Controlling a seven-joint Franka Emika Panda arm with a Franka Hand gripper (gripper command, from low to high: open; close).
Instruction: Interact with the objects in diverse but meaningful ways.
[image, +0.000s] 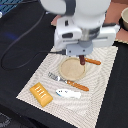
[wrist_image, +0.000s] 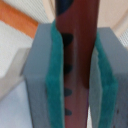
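Note:
My gripper (image: 81, 56) is shut on the dark brown sausage stick (image: 81, 62), holding it over a round tan plate (image: 67, 71) on the striped mat. In the wrist view the sausage stick (wrist_image: 77, 50), reddish brown with dark spots, is clamped between teal pads (wrist_image: 54, 75) on grey fingers, so my gripper (wrist_image: 75, 75) is shut on it. The yellow-orange ridged bread slab (image: 41, 93) lies at the mat's near corner on the exterior view's left. A small white-and-blue oblong piece (image: 67, 93) lies beside it.
An orange-handled utensil (image: 71, 83) lies on the mat in front of the plate, and another orange handle (image: 93, 61) sticks out past the plate's right side. A black cable (image: 20, 47) loops over the dark table on the left. A pale bowl (image: 124, 17) sits far right.

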